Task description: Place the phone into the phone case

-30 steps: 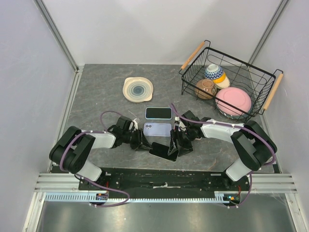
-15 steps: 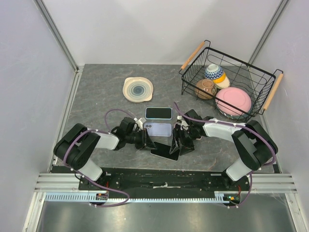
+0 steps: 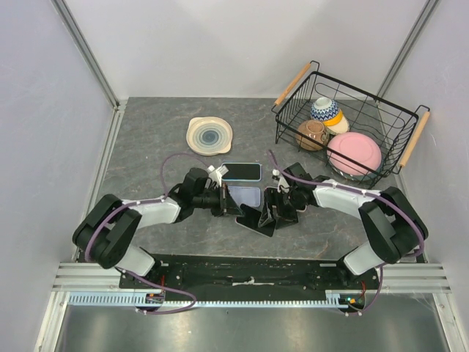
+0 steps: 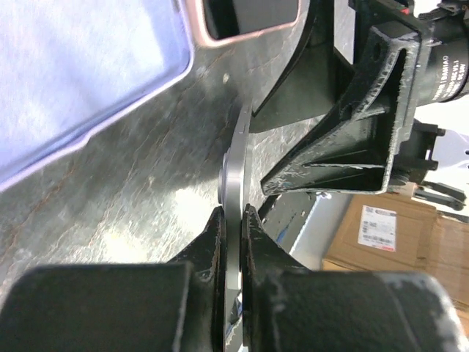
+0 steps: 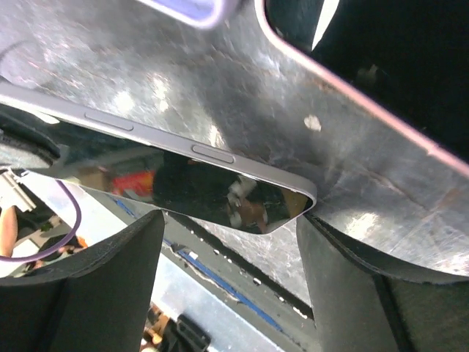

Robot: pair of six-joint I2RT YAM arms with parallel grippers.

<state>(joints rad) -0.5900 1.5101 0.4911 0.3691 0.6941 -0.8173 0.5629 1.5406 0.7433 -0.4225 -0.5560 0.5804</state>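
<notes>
Black wire basket at the far right corner, packed with pink bowl, brown bowl and blue patterned bowl. Near the near edge, centre: phone tilted up, pinched tight in the left end effector, its other end inside the wide-spread right end effector. Just beyond, flat on the tabletop: lilac phone case.

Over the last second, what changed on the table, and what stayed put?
The left claw slid right and forward, and the phone it pinches by the edge shifted away from the bases, toward the lilac phone case. The right claw barely moved. Case, second phone, dish and basket stayed.
</notes>
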